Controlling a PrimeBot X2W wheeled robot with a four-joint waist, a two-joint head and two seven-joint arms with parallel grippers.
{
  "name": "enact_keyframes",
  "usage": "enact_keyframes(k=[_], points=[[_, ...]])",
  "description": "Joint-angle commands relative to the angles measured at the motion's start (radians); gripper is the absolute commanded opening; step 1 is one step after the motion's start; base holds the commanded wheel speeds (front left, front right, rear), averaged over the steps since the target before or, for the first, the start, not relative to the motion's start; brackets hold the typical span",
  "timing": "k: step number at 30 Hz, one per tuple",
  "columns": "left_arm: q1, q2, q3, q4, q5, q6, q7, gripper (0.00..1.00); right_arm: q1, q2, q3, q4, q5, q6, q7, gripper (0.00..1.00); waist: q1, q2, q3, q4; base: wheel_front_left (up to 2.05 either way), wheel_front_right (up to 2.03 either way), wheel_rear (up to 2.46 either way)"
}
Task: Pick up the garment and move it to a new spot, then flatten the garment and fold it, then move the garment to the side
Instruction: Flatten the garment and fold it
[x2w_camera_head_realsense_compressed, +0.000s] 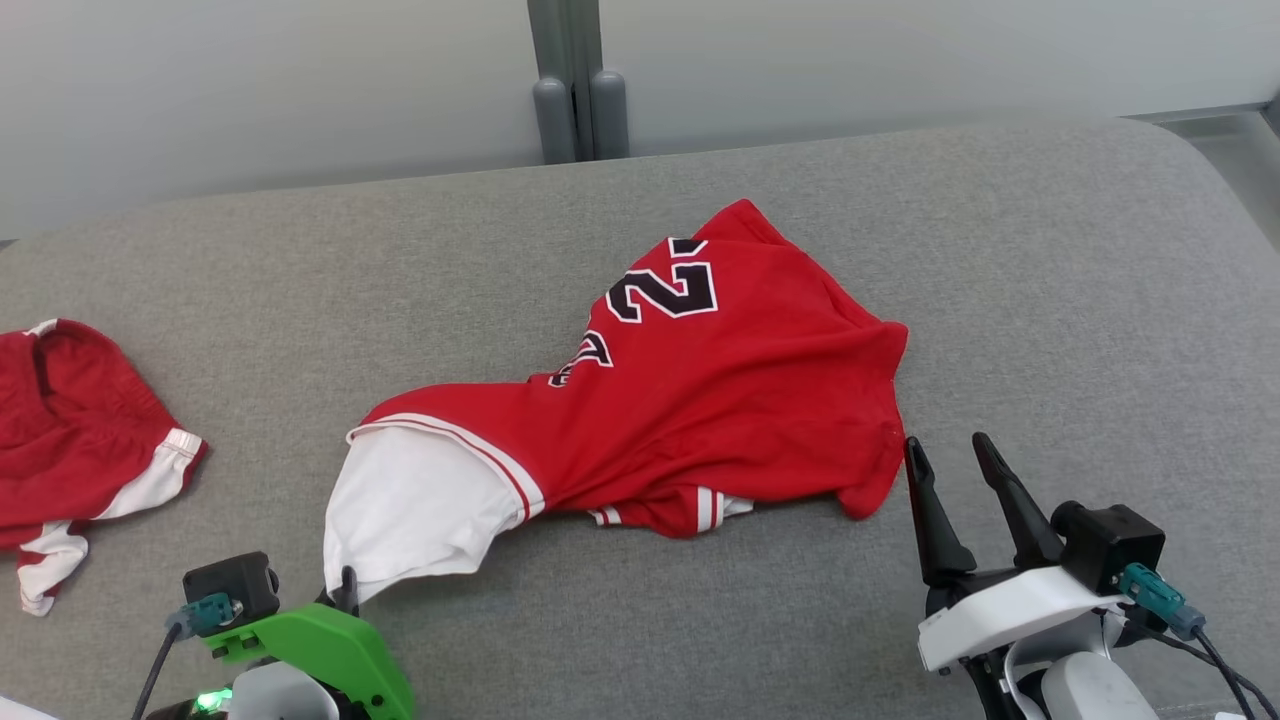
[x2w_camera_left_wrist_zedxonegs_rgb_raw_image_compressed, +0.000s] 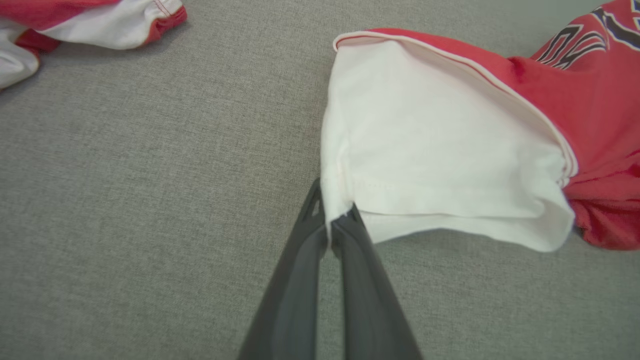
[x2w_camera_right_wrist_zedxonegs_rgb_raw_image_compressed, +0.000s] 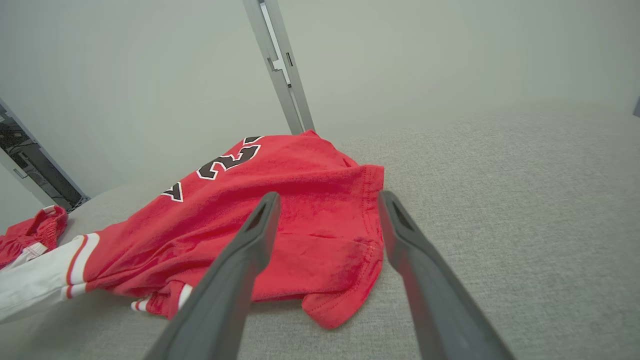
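Pinching the white sleeve (x2w_camera_left_wrist_zedxonegs_rgb_raw_image_compressed: 425, 150) corner of the rumpled red numbered jersey (x2w_camera_head_realsense_compressed: 720, 400) with the left gripper (x2w_camera_left_wrist_zedxonegs_rgb_raw_image_compressed: 332, 220), spread right gripper (x2w_camera_head_realsense_compressed: 948, 445) just beside its opposite hem (x2w_camera_right_wrist_zedxonegs_rgb_raw_image_compressed: 370, 210).

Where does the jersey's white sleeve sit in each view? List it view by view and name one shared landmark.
Head view: the white sleeve lies lower left of centre, at the left end of the red jersey.
Left wrist view: centre right, its corner pinched in the left claw.
Right wrist view: at the lower left edge.
Shared landmark: the black number print.
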Motion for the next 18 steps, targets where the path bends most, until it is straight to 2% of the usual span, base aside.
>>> enact_keyframes(k=[1,2,3,8,12,14,18], points=[[0.013,0.011,-0.005,-0.003,0.014,-0.01,-0.012,0.0,-0.008,-0.003,0.003,-0.001,-0.004,0.0,-0.003,1.0,0.0,0.0,0.007,0.018,0.0,0.0,0.0],[0.017,0.012,-0.01,0.001,0.019,-0.019,-0.017,0.29,-0.01,-0.003,0.004,0.0,-0.004,0.0,-0.003,1.0,0.0,0.0,0.008,0.02,0.0,0.0,0.0],[0.019,0.009,-0.01,0.009,0.024,-0.026,-0.03,1.0,-0.014,-0.003,0.005,0.002,-0.004,0.0,-0.003,1.0,0.0,0.0,0.008,0.022,0.0,0.0,0.0],[0.014,-0.034,0.008,0.052,0.034,-0.066,-0.126,1.0,-0.018,-0.003,0.005,0.007,-0.009,0.0,-0.003,1.0,0.0,0.0,0.003,0.024,0.0,0.0,0.0],[0.023,-0.069,0.059,0.069,0.042,-0.113,-0.228,1.0,-0.009,-0.003,-0.007,0.013,-0.017,0.0,-0.003,1.0,0.0,0.0,-0.011,0.021,0.0,0.0,0.0],[0.028,-0.079,0.089,0.065,0.066,-0.142,-0.249,1.0,-0.003,-0.003,-0.013,0.014,-0.022,0.0,-0.003,1.0,0.0,0.0,-0.02,0.018,0.0,0.0,0.0],[0.038,-0.115,0.203,0.019,0.196,-0.192,-0.255,1.0,-0.001,-0.003,-0.025,0.019,-0.037,0.0,-0.003,1.0,0.0,0.0,-0.038,0.014,0.0,0.0,0.0]])
